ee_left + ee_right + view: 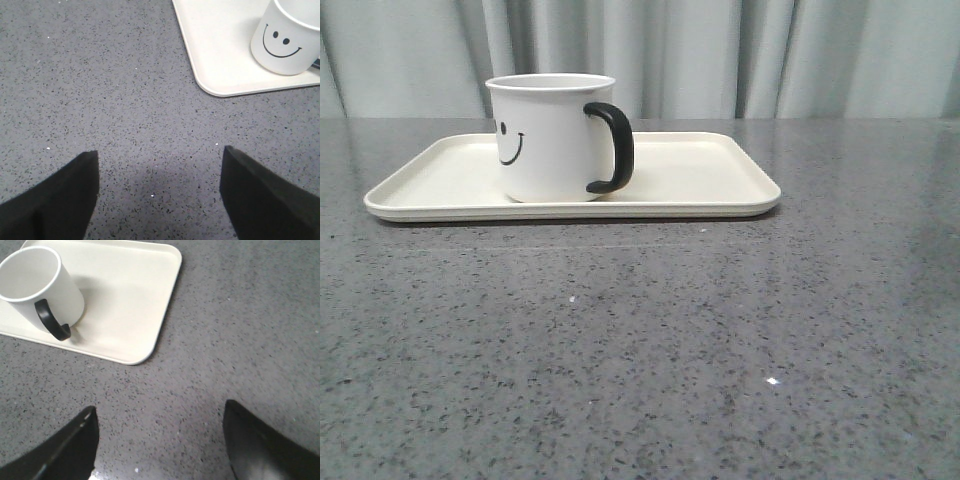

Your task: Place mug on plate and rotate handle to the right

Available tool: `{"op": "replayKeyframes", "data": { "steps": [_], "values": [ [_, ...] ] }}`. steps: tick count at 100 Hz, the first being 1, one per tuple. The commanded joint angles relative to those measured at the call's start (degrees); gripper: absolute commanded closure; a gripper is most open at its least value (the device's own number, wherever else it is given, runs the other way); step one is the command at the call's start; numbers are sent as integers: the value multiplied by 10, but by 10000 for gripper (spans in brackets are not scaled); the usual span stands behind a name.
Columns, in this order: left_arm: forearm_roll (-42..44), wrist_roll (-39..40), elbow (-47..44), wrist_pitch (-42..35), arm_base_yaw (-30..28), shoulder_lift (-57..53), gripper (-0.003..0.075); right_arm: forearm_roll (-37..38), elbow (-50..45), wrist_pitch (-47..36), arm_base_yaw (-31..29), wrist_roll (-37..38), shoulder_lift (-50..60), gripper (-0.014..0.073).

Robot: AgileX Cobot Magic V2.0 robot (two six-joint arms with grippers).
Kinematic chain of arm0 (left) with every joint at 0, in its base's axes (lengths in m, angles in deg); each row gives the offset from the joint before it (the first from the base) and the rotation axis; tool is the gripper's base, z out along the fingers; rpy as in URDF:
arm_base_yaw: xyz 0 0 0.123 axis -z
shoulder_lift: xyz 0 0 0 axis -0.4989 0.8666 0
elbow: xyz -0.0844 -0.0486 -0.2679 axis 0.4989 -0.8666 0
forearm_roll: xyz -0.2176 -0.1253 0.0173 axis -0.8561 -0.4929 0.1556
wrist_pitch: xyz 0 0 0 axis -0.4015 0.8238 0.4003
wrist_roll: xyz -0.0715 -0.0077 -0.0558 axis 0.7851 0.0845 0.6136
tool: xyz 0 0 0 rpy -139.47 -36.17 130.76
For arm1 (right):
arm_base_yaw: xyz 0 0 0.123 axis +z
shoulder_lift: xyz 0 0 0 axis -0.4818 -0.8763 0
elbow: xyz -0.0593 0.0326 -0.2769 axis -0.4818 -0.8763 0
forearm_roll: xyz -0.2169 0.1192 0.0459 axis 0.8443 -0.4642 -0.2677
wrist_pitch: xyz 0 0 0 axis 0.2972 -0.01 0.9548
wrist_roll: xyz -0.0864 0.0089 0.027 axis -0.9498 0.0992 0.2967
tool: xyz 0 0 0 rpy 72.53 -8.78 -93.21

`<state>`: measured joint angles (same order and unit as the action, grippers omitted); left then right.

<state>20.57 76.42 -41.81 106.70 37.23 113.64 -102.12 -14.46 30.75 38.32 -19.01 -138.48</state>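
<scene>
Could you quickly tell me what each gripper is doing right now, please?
Left gripper: open, holding nothing, above bare table.
Right gripper: open, holding nothing, away from the mug.

You have a grey speckled tabletop point(650, 350) under everything, a stone-like surface flecked with dark and pale grains, with a few tiny bright specks catching the light. Behind its far edge you see a pale grey-green curtain point(740, 50) hanging in soft vertical folds across the whole width of the front view.
</scene>
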Motion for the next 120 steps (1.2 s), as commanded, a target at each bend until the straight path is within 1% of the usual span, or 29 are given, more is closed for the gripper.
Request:
{"op": "replayKeyframes", "data": {
  "steps": [1, 17, 29, 57, 77, 92, 120],
  "values": [
    [-7, 5, 14, -34, -2, 1, 220, -18, 54, -40, 29, -11, -45, 64],
    [-7, 5, 14, -34, -2, 1, 220, 8, 130, -56, 93, -11, -139, 64],
    [-7, 5, 14, -33, -2, 1, 220, 11, 196, -55, 133, -8, -213, 64],
    [-7, 5, 14, -33, -2, 1, 221, 11, 341, -31, 190, 16, -363, 64],
    [-7, 5, 14, -33, -2, 1, 229, 12, 427, -16, 216, 40, -447, 64],
    [-7, 5, 14, -33, -2, 1, 229, 12, 462, -8, 222, 56, -495, 64],
    [-7, 5, 14, -22, -2, 1, 229, 12, 466, -11, 223, 59, -545, 64]
  ]
}}
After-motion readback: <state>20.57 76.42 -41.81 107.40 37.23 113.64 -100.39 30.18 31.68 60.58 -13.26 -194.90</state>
